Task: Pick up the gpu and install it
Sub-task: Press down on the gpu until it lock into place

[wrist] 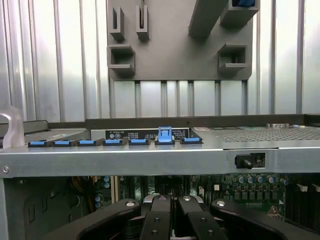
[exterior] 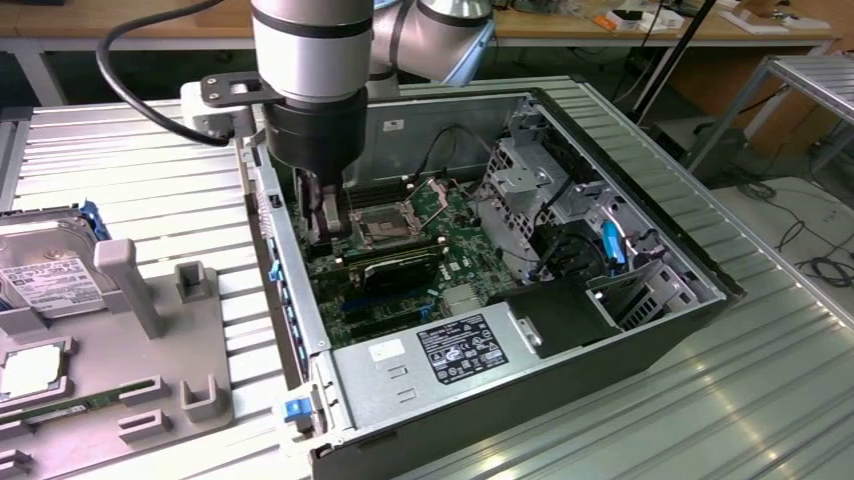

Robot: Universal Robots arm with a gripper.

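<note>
The open computer case lies on its side with the motherboard facing up. My gripper reaches down into it near the rear wall, beside the processor socket. A dark flat card, apparently the gpu, stands on edge across the board, one end right by my fingertips. In the wrist view my gripper has its black fingers pressed together, shut, well above the board. I cannot tell whether the card's edge is pinched between them.
A silver power supply fills the case's near end, and drive cages line the exterior view's right. On that view's left a grey fixture tray holds a hard drive and a green memory stick. Blue slot latches line the case's rear edge.
</note>
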